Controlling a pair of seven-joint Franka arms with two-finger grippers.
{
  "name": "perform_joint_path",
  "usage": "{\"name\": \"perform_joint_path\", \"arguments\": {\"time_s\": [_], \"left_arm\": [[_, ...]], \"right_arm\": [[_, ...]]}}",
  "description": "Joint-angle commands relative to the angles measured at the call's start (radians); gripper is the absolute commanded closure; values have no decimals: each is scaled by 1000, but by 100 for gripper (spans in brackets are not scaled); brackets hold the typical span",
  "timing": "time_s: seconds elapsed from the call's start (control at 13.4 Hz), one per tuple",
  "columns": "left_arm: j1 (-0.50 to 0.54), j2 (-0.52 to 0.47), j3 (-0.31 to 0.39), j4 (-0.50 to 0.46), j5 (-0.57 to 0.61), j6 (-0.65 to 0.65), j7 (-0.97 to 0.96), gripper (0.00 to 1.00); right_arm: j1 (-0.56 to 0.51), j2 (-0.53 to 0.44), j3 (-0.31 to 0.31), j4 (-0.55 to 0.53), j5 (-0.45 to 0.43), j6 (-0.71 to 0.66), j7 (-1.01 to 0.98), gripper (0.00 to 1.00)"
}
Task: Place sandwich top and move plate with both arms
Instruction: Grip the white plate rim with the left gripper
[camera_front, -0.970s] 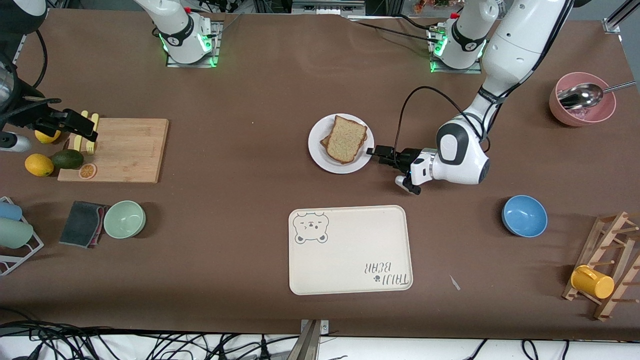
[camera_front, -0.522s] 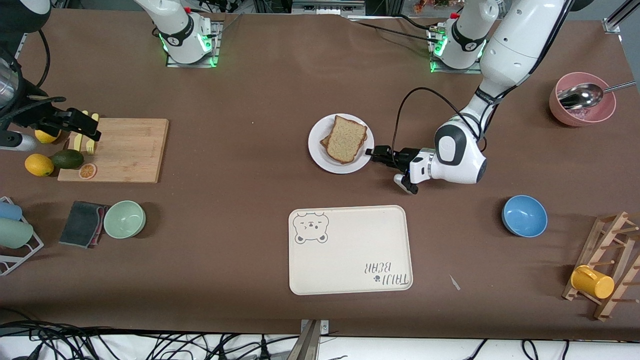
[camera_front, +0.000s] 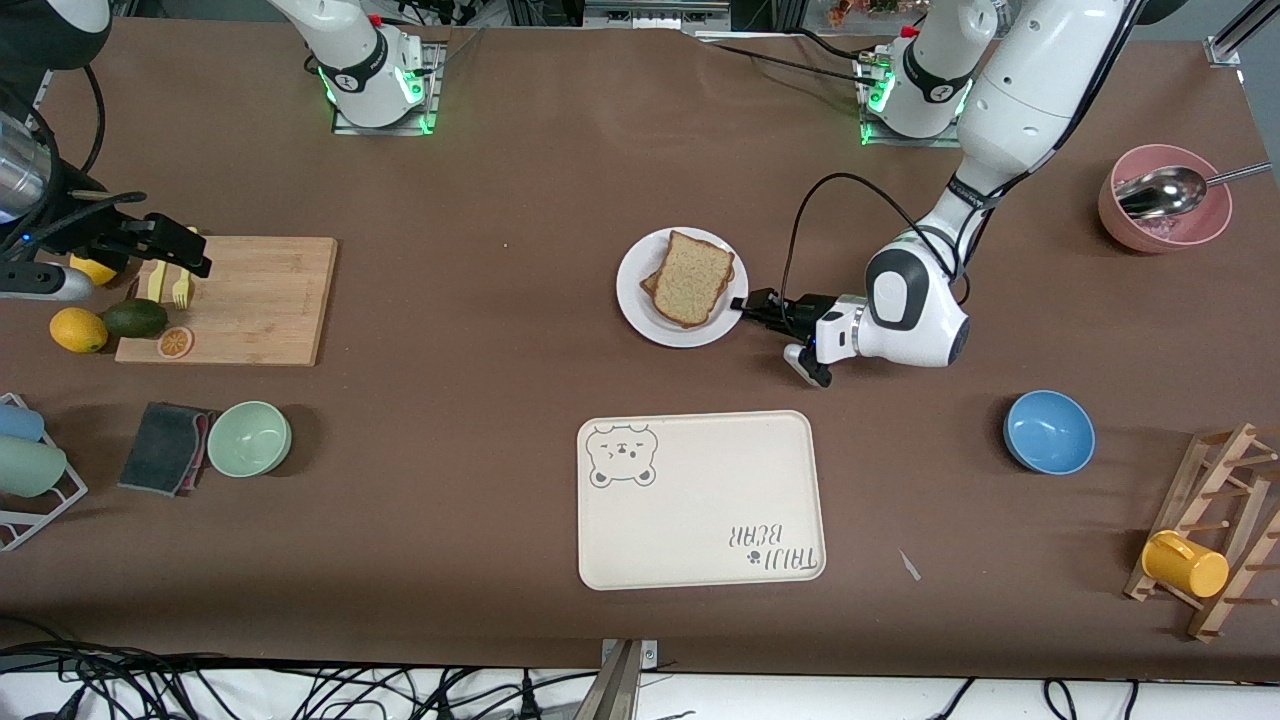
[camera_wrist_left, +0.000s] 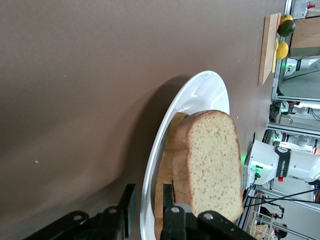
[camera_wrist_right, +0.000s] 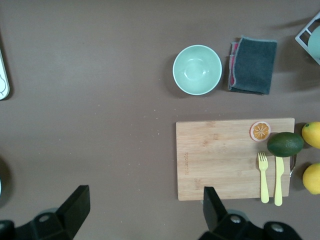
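Observation:
The sandwich top (camera_front: 690, 277), a speckled brown bread slice, lies on another slice on the round white plate (camera_front: 632, 300) at mid-table. My left gripper (camera_front: 740, 305) is low at the plate's rim on the left arm's side, closing, with one finger under the rim and one over it. In the left wrist view the rim of the plate (camera_wrist_left: 200, 92) runs between the fingers of the left gripper (camera_wrist_left: 149, 192), with small gaps either side, and the sandwich top (camera_wrist_left: 212, 160) lies just past them. My right gripper (camera_front: 190, 262) hangs open and empty over the wooden cutting board (camera_front: 240, 298).
A cream bear tray (camera_front: 700, 500) lies nearer the camera than the plate. A blue bowl (camera_front: 1048, 432) and pink bowl with spoon (camera_front: 1165, 200) are at the left arm's end. The right wrist view shows the board (camera_wrist_right: 220, 157), a green bowl (camera_wrist_right: 197, 69), cloth, a fork, a knife and fruit.
My left gripper has slid a little toward the plate so its fingers straddle the rim. My right gripper has drifted slightly over the board's edge.

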Motion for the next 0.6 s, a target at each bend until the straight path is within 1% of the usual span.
{"name": "perform_joint_path", "arguments": {"time_s": [0.0, 0.15, 0.22, 0.3, 0.52], "left_arm": [[-11, 12, 1, -4, -37, 11, 47, 80], [-11, 18, 1, -6, -37, 11, 76, 89], [-6, 16, 1, -6, -37, 10, 77, 98], [-5, 15, 1, -6, -37, 10, 82, 100], [0, 9, 1, -6, -37, 5, 84, 100]], "right_arm": [[16, -4, -2, -2, -5, -2, 3, 0], [16, 6, -2, 29, -2, -11, -3, 0], [16, 6, -2, 30, -1, -11, 0, 0], [18, 15, -2, 30, -4, -10, 3, 0], [16, 19, -2, 29, -1, -10, -4, 0]]}}
